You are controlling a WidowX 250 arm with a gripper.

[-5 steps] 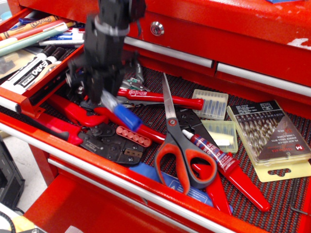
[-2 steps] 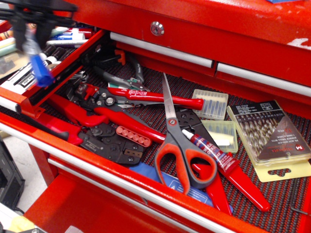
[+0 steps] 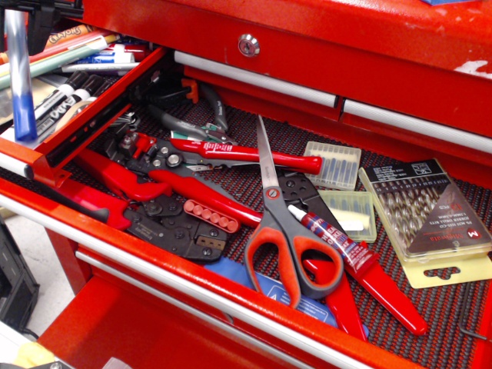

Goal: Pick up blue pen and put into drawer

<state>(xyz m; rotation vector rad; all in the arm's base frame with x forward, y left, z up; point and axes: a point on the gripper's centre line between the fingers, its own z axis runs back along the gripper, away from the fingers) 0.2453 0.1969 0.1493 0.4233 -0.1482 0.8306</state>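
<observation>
The blue pen [image 3: 19, 77] hangs upright at the far left, silver-white barrel up and blue end down, blurred. It is over the narrow red drawer [image 3: 100, 101], whose silver pull bar [image 3: 14, 165] runs along its front edge. Its blue tip sits just above the Expo markers [image 3: 54, 104] lying in that drawer. My gripper [image 3: 21, 14] is a dark shape at the top left corner, mostly out of frame. It appears shut on the pen's upper end.
The narrow drawer also holds pens and a crayon box [image 3: 65, 34]. Below it, the wide mesh-lined drawer [image 3: 246, 131] holds orange-handled scissors [image 3: 288, 238], red pliers [image 3: 231, 152], a crimper [image 3: 177, 231], a red-labelled tube [image 3: 330, 234] and drill-bit cases [image 3: 427, 211].
My gripper lifted the blue pen off the pliers in the wide drawer and carried it up and left. The pen now hangs upright over the narrow drawer.
</observation>
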